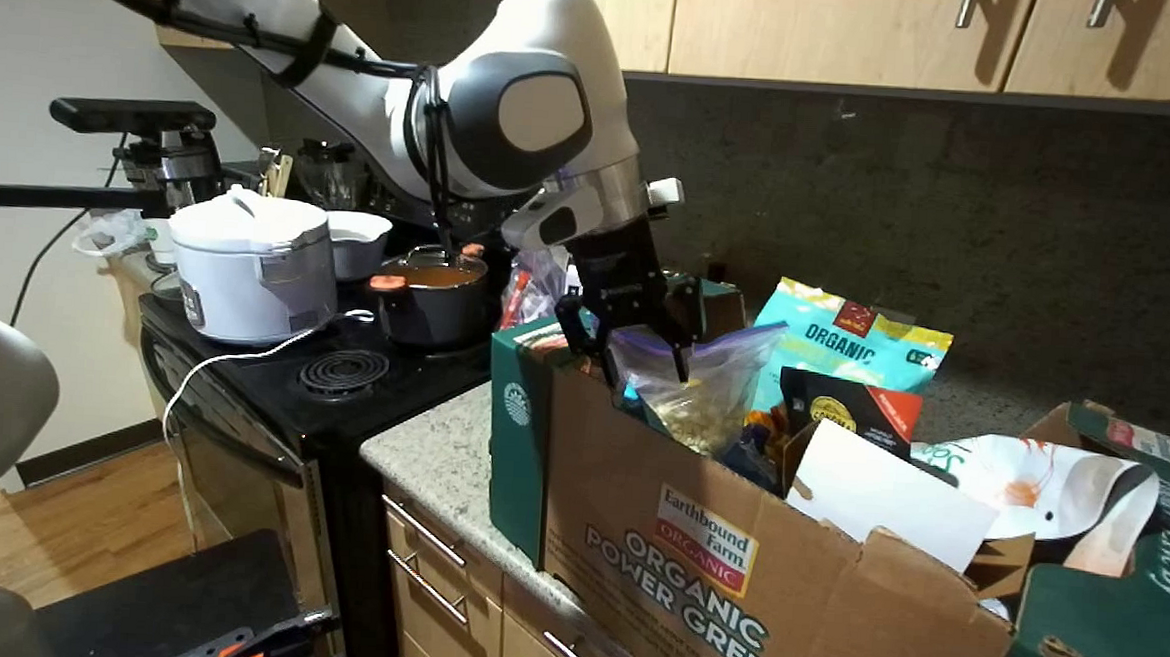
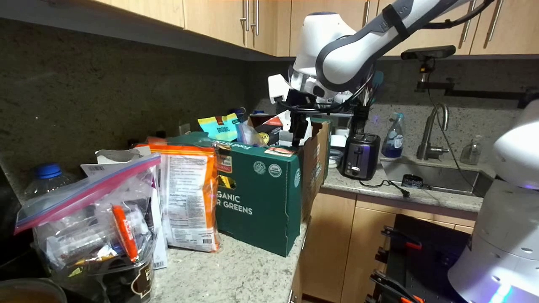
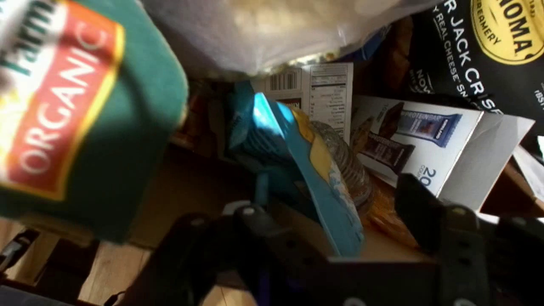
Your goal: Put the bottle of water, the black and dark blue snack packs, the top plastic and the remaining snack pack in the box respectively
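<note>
Speckled counter (image 1: pixel 443 453) — pincer (image 1: pixel 646 380), wide agape, at mouth of box (image 1: pixel 832 592)

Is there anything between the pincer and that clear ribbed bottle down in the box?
Partly: in the wrist view, the blue packet covers one side of the bottle beneath the open pincer; the other side shows uncovered.

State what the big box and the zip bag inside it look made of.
The box: likely cardboard, matte brown and green, judging by its ragged rim. The zip bag: probably thin plastic film, glossy, since it is see-through and catches light.
</note>
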Available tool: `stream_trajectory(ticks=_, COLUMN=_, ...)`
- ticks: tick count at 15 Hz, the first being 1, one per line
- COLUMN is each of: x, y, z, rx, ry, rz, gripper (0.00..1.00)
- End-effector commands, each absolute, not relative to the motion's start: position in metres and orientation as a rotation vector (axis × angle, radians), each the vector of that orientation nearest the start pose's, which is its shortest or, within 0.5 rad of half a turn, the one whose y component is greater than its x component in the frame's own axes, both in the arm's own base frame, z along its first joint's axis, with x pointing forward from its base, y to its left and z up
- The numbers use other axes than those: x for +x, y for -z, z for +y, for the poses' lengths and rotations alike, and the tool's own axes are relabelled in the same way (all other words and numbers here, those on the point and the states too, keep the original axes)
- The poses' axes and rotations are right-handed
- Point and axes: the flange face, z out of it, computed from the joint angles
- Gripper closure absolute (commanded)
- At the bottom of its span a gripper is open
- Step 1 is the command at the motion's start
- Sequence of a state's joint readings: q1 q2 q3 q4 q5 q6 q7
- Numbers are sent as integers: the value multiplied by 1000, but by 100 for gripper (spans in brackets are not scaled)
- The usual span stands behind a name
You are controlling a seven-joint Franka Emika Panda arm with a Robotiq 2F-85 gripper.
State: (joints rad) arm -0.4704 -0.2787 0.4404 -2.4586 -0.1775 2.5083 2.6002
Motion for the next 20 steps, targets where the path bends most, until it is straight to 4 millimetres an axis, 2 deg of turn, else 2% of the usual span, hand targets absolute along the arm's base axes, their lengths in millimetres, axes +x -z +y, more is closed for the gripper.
stream_trajectory(ticks=1, x=465, y=-449, z=19, rx=-913, ry=422, rz=2680, gripper=0)
stream_trajectory(ticks=6, x=449, y=-485, z=52, rx=-967, ry=306, rz=2615, gripper=0)
stream_trajectory(ticks=11, x=427, y=-510, z=77, rx=-1013, ry=237, rz=2632, gripper=0)
stream_trajectory(ticks=17, x=406, y=-523, z=96, rx=-1055, ry=216, rz=2655, gripper=0)
stream_trajectory(ticks=18, x=413, y=-515, z=93, rx=-1046, ry=246, rz=2654, gripper=0)
stream_trajectory(ticks=20, x=410, y=-517, z=95, rx=-1053, ry=246, rz=2653, gripper=0)
